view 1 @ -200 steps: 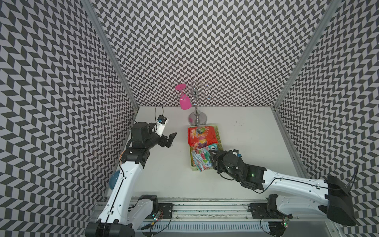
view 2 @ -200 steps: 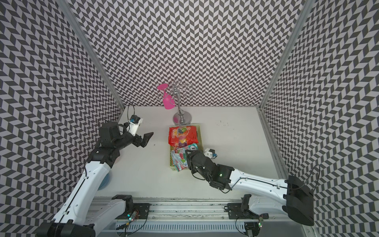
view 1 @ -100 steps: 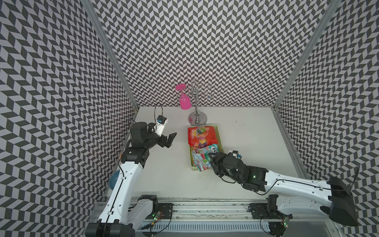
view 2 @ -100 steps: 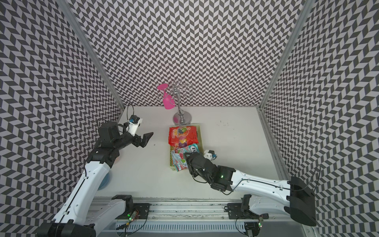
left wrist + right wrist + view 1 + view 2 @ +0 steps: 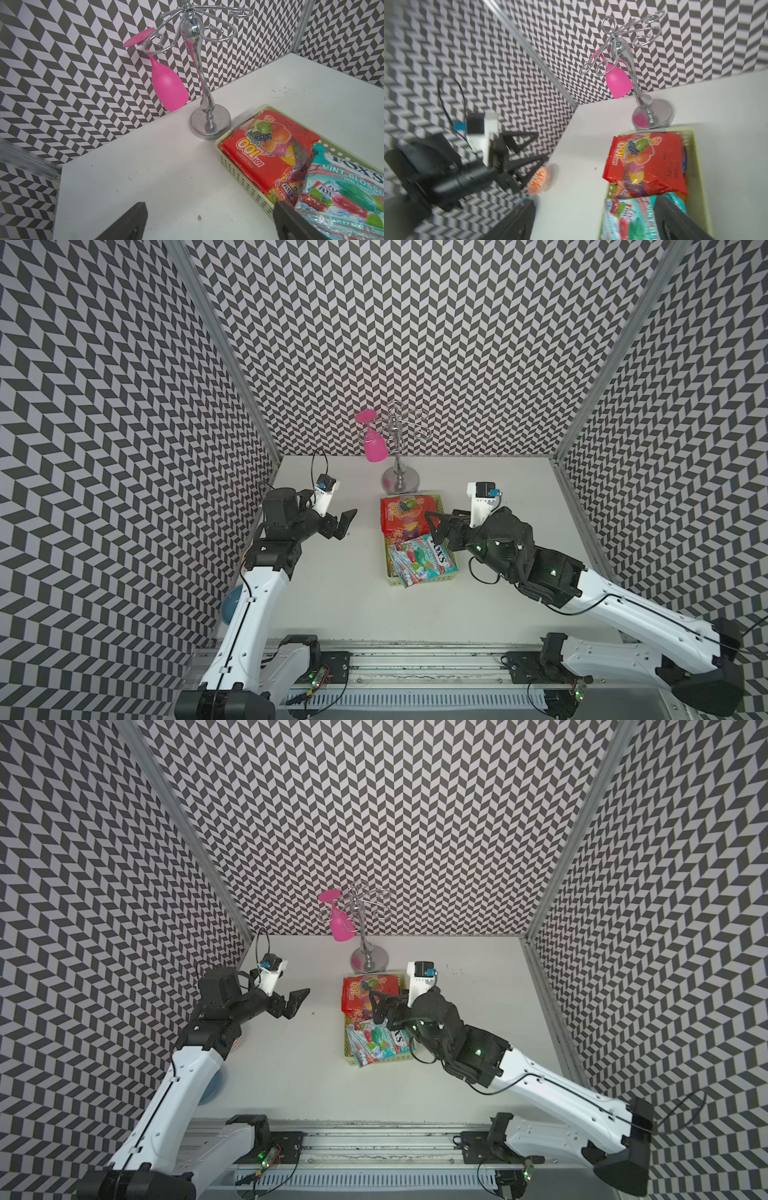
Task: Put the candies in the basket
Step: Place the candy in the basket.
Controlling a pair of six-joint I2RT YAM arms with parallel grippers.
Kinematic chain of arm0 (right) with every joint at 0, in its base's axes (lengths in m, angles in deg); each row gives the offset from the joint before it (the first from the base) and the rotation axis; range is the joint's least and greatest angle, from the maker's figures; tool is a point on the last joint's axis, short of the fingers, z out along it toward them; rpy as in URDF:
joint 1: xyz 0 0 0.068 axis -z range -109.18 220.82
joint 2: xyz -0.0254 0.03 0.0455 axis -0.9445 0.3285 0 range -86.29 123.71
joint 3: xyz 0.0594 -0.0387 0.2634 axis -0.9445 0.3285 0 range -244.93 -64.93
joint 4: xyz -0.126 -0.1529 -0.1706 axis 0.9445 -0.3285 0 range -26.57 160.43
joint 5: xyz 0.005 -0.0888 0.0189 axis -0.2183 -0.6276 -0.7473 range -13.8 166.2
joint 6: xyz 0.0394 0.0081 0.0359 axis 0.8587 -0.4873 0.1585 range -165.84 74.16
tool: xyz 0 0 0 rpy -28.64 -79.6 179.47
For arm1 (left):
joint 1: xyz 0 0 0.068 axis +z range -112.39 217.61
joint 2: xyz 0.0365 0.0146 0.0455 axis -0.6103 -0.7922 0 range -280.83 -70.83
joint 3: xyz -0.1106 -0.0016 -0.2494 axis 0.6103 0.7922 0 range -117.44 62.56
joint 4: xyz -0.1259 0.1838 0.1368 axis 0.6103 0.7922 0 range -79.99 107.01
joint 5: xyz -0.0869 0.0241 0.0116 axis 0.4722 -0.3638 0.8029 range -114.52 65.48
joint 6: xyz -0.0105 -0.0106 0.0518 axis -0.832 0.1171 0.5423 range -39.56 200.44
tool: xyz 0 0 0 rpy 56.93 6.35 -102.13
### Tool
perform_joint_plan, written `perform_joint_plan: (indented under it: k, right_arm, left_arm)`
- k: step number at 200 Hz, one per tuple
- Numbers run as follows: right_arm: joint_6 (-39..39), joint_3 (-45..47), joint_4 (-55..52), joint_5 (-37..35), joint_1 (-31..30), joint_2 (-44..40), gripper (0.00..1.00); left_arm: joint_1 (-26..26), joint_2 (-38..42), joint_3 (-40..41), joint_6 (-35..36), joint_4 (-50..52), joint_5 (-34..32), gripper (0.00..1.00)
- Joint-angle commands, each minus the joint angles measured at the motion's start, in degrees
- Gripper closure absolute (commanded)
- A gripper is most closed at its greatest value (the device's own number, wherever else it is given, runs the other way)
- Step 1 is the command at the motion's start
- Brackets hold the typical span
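The candies (image 5: 419,562) are seen piled in the basket (image 5: 239,172), none being seen outside it, so the task is judged nearly done, with the right gripper (image 5: 434,529) spread empty above them and the left gripper (image 5: 345,524) spread empty well aside.
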Motion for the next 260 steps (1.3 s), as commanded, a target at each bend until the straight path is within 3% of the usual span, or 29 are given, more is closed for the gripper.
perform_joint_plan:
  k: [1, 30, 98, 135, 176, 225, 260]
  right_arm:
    - [-23.8, 2.1, -3.7, 4.1, -0.1, -1.1, 0.05]
    - [-36.6, 6.4, -4.6, 8.0, -0.1, -2.3, 0.05]
    - [-65.2, 17.2, 4.7, 18.9, -0.6, -6.0, 0.07]
    - [-77.0, 19.4, 4.8, 19.9, -0.7, -2.3, 0.07]
    - [-82.3, 15.6, 1.2, 14.0, -0.6, 6.5, 0.1]
    - [-84.3, 15.0, 7.1, 13.2, -0.6, 11.9, 0.12]
    - [-84.0, 11.6, 7.5, 13.9, -0.2, 15.3, 0.23]
  left_arm:
    - [1.0, -0.2, 0.8, -0.8, -0.8, 1.9, 0.01]
    - [1.7, 0.1, 1.6, -0.9, -1.5, 2.5, 0.01]
    - [2.3, -0.5, 1.6, -1.1, -1.6, 3.1, 0.01]
    - [2.2, -0.1, 2.2, -0.9, -2.2, 3.4, 0.01]
    - [2.0, 0.1, 1.8, -0.9, -2.1, 3.2, 0.01]
    - [1.7, 0.1, 1.5, -0.7, -1.7, 2.7, 0.01]
    - [1.4, 0.1, 1.3, -0.7, -1.5, 2.6, 0.01]
